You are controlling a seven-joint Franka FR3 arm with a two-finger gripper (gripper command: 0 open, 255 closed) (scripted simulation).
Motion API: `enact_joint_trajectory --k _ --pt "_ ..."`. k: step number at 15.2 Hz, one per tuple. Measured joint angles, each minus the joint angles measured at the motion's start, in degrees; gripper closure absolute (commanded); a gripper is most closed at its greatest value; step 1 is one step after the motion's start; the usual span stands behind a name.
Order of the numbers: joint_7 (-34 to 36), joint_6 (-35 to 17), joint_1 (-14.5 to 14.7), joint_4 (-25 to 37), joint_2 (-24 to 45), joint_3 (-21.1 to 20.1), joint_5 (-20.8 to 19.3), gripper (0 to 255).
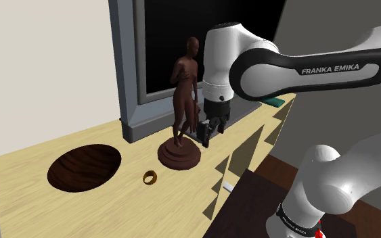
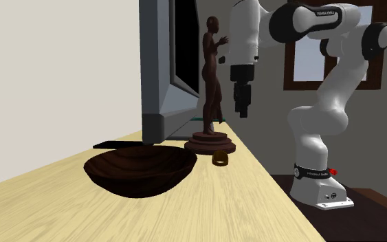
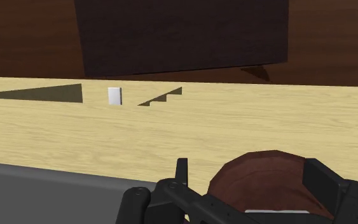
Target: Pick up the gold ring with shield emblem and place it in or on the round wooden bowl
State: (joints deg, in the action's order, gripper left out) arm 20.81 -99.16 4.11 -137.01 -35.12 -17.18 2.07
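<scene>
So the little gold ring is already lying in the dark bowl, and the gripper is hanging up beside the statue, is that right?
Not quite. The ring lies on the table, between the bowl and the statue, not in the bowl; the shoulder view shows it. The gripper does hang beside the statue.

It looks like a lived-in room of a house, maybe a sitting room. A long pale wooden sideboard top [image 1: 33, 209] carries a brown figurine [image 1: 184, 94] on a round base and a dark wooden bowl [image 1: 84, 167], with open shelf compartments [image 1: 246, 152] along its side. A grey-framed black panel [image 1: 129, 67] stands by the plain wall, a brown-framed window is in the wall further off, and there is a dark wood floor [image 2: 384, 216]
</scene>
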Motion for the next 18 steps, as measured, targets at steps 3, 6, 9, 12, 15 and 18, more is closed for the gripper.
enact_joint_trajectory --k 3,6,9,12,15,18 --pt "3.5 -3.3 0.6 1.6 3.5 -3.4 0.5 0" --pt "7.3 -7.4 0.9 4.1 7.2 -6.8 0.2 0" --pt "11.6 -13.7 0.6 8.2 12.8 -10.7 -1.5 0" --pt "15.7 -14.0 0.2 11.0 19.0 -14.3 -4.0 0" --pt "20.4 -15.1 0.2 13.9 24.5 -17.6 -7.4 0" --pt "24.1 -15.8 0.4 17.0 28.9 -19.6 -10.6 0"
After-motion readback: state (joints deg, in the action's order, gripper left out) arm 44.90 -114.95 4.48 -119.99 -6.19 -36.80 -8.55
